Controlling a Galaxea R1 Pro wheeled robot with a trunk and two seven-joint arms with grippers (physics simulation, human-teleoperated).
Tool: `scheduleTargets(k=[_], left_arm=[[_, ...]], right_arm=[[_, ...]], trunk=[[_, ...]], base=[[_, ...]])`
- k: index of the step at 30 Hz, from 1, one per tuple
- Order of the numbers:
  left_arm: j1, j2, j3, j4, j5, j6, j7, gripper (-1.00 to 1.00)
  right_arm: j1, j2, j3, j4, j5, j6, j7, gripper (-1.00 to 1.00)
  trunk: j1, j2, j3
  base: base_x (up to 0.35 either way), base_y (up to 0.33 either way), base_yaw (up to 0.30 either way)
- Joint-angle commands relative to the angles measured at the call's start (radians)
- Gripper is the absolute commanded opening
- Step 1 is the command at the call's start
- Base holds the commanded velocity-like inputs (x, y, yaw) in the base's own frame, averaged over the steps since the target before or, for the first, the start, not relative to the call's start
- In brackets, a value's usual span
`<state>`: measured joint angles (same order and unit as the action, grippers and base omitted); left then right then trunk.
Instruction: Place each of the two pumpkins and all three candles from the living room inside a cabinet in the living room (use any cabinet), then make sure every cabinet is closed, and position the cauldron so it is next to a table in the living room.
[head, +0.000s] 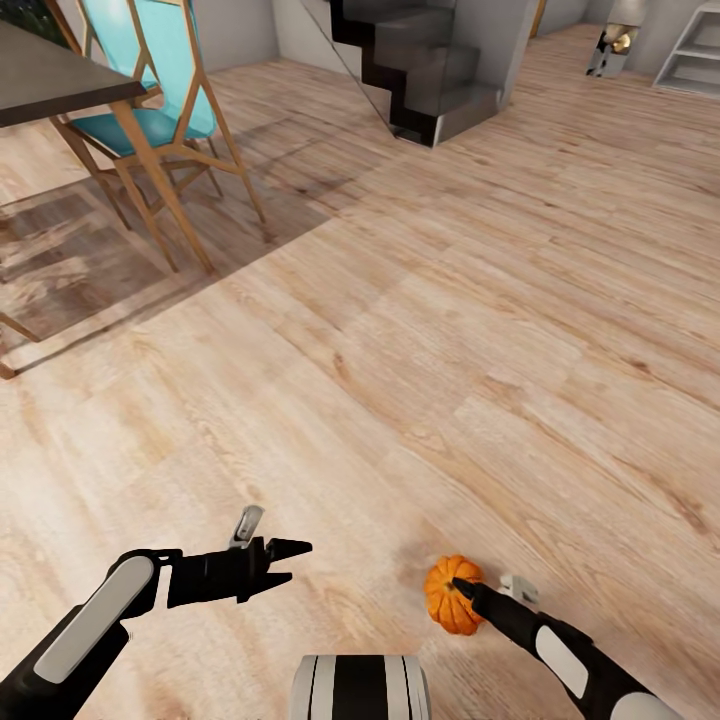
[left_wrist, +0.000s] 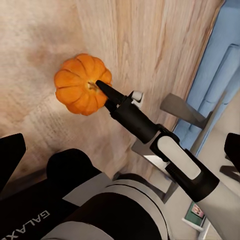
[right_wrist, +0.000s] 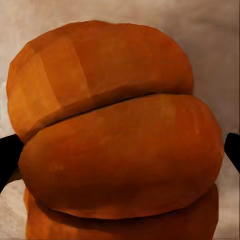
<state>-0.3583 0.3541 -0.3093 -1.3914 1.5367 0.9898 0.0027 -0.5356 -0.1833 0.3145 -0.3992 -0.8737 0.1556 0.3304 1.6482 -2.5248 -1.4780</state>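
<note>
An orange ribbed pumpkin (head: 447, 597) is low over the wooden floor (head: 420, 330) at the lower right of the head view, with a faint shadow beside it. My right gripper (head: 462, 590) is shut on it, one black finger lying across its top. In the right wrist view the pumpkin (right_wrist: 120, 135) sits between the two black fingertips (right_wrist: 9, 155). The left wrist view shows the pumpkin (left_wrist: 81, 84) with the right gripper (left_wrist: 103, 87) on it. My left gripper (head: 287, 562) hovers at the lower left, open and with nothing in it. The candles, cabinet and cauldron are out of view.
A dark table (head: 50, 85) and a teal wooden-framed chair (head: 160, 110) stand at the upper left. A dark staircase (head: 420, 70) rises at the top middle. A white shelf unit (head: 695, 50) is at the top right. Open floor stretches ahead.
</note>
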Motion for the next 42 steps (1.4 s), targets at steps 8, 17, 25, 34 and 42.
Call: scheduleTargets(k=[8, 17, 25, 34, 42], left_arm=[[-0.001, 0.000, -0.002, 0.000, 0.002, 0.001, 0.000, 1.00], [-0.001, 0.000, -0.004, 0.000, 0.002, 0.001, 0.000, 1.00], [-0.001, 0.000, -0.004, 0.000, 0.002, 0.001, 0.000, 1.00], [-0.001, 0.000, -0.004, 0.000, 0.002, 0.001, 0.000, 1.00], [-0.001, 0.000, -0.004, 0.000, 0.002, 0.001, 0.000, 1.00]], right_arm=[[0.000, -0.001, 0.006, 0.059, 0.001, 0.002, -0.002, 1.00], [0.000, -0.002, 0.006, 0.059, 0.002, 0.002, -0.002, -1.00], [0.000, -0.001, 0.006, 0.059, 0.002, 0.003, -0.002, -1.00], [0.000, -0.001, 0.006, 0.059, 0.002, 0.003, -0.002, -1.00], [0.000, -0.001, 0.006, 0.059, 0.002, 0.004, -0.002, -1.00]], trunk=[[0.000, 0.000, -0.001], [0.000, 0.000, -0.001], [0.000, 0.000, -0.001], [-0.002, 0.001, 0.015], [-0.002, 0.001, 0.015]], base=[[-0.009, 0.036, 0.000], [0.000, 0.001, 0.000], [0.000, 0.000, 0.000], [0.000, 0.000, 0.000], [0.000, 0.000, 0.000]])
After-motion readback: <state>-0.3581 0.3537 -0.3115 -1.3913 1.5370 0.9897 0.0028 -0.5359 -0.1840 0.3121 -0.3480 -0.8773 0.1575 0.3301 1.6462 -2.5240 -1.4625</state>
